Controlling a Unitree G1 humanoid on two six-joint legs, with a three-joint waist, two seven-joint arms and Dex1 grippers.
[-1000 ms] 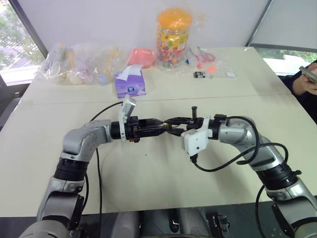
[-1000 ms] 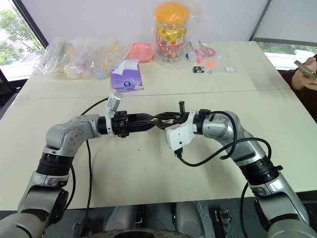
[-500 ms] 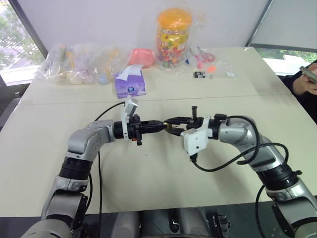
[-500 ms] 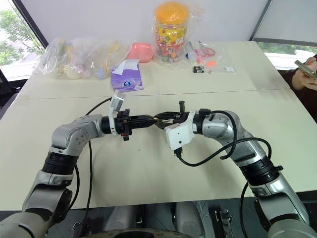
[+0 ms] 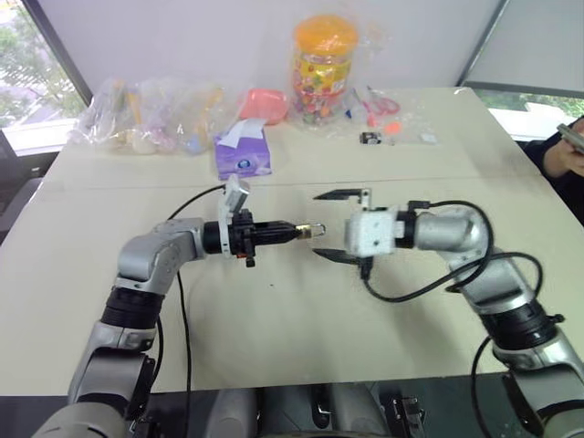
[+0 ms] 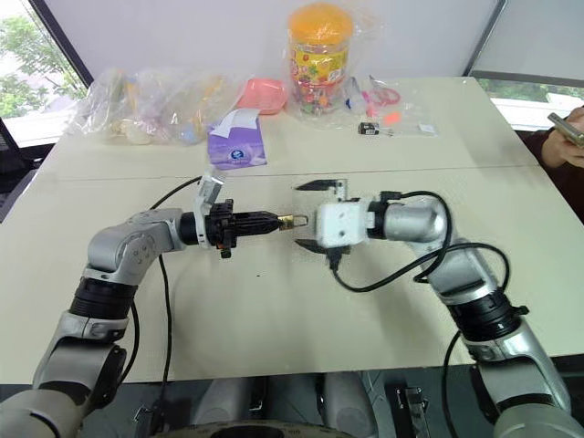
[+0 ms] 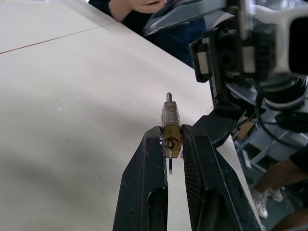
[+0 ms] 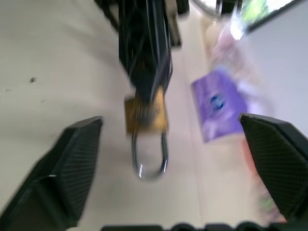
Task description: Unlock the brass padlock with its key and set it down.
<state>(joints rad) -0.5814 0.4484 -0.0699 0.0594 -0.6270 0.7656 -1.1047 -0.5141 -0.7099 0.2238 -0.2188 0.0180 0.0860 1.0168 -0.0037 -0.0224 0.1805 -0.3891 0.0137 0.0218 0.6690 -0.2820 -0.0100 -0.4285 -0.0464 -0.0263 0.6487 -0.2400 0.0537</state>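
My left gripper (image 5: pixel 304 230) points level to the right above the table's middle and is shut on the brass padlock (image 7: pixel 171 126). Its two fingers (image 7: pixel 147 173) clamp the gold body from both sides, and the silver shackle (image 8: pixel 150 156) sticks out past the fingertips. A thin silvery sliver (image 7: pixel 169 162) that looks like the key hangs at the keyhole. My right gripper (image 5: pixel 328 226) faces the padlock from the right, wide open, with one finger (image 5: pixel 339 194) on the far side and one on the near side. It holds nothing and stands a little apart from the lock.
At the table's far side stand a purple tissue pack (image 5: pixel 242 155), clear bags of small items (image 5: pixel 151 114), a candy jar (image 5: pixel 321 68) and a small black-and-white item (image 5: pixel 368 138). A person's hand with a phone (image 5: pixel 570 137) shows at the right edge.
My right gripper has opened wide, rolled and drawn back to the right, off the padlock. The left gripper has closed on the padlock and stayed in place.
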